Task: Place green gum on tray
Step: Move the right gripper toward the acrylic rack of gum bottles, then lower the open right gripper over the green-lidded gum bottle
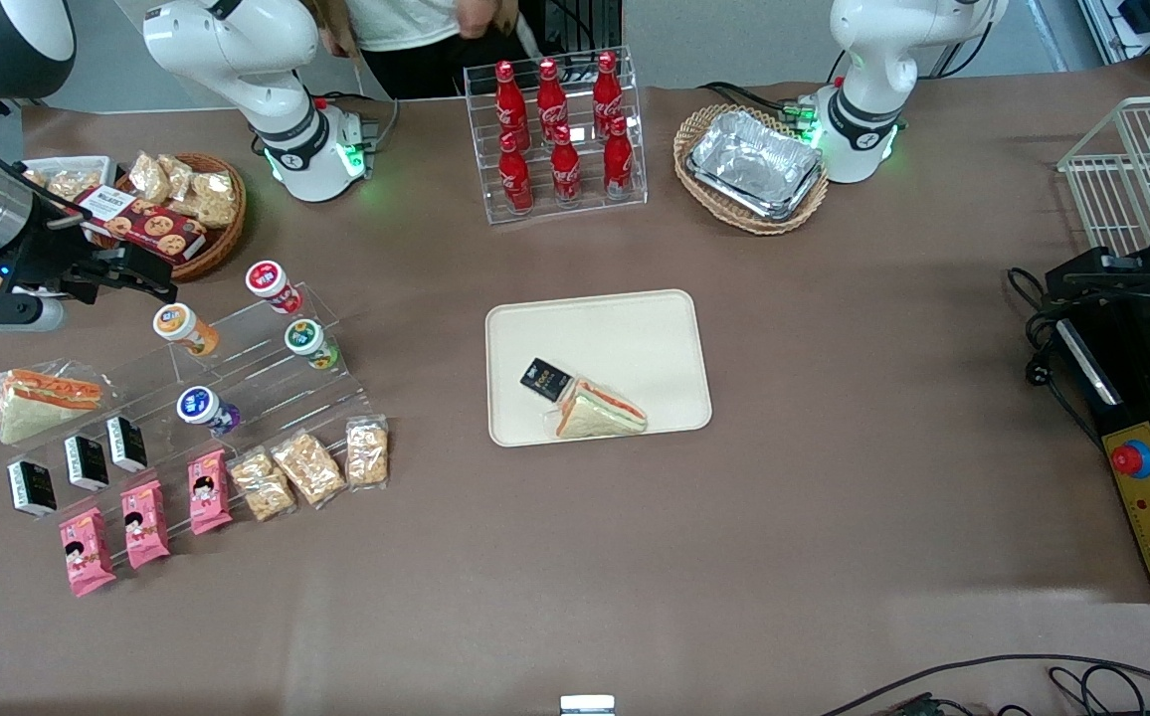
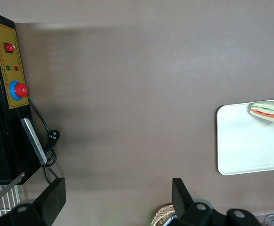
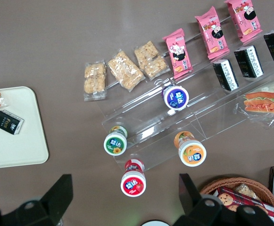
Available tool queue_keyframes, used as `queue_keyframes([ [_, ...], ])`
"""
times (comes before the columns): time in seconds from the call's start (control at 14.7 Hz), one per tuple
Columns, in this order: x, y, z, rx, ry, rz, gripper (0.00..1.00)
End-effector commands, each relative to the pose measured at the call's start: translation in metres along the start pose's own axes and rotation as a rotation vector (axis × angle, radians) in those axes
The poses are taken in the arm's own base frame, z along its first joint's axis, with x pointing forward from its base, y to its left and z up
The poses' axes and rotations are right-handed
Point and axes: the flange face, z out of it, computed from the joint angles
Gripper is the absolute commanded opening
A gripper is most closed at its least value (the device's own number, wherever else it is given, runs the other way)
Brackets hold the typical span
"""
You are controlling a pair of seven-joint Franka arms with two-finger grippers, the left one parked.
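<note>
The green gum [image 1: 309, 341] is a small canister with a white-rimmed green lid. It lies on a clear acrylic stepped stand [image 1: 267, 370], between a red-lidded canister [image 1: 271, 283] and a blue-lidded one [image 1: 202, 409]. It also shows in the right wrist view [image 3: 115, 143]. The cream-beige tray [image 1: 625, 328] lies mid-table and holds a wrapped sandwich [image 1: 597, 410] and a small black packet [image 1: 545, 379]. My gripper [image 1: 137, 270] hangs open and empty high above the table, toward the working arm's end, beside the stand. Its wide-spread fingers [image 3: 56, 195] flank the red-lidded canister [image 3: 133, 181] far below.
An orange-lidded canister [image 1: 182, 326] also lies on the stand. Pink packets [image 1: 145, 522], black packets [image 1: 88, 462], cracker bags [image 1: 308, 467] and a sandwich [image 1: 43, 400] lie around it. A wicker snack basket [image 1: 182, 214], a cola bottle rack [image 1: 563, 134] and a foil-tray basket [image 1: 754, 167] stand farther back.
</note>
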Motion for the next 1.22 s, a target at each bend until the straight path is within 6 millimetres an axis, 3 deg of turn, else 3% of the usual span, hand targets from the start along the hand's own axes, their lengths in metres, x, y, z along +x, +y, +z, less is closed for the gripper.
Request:
queue_keyframes([
  [0.0,0.002,0.002,-0.006,0.010,-0.011,-0.004,1.00],
  [0.75,-0.007,-0.001,0.005,0.004,-0.075,-0.024,1.00],
  [1.16,-0.036,-0.009,0.033,0.003,-0.042,-0.044,1.00],
])
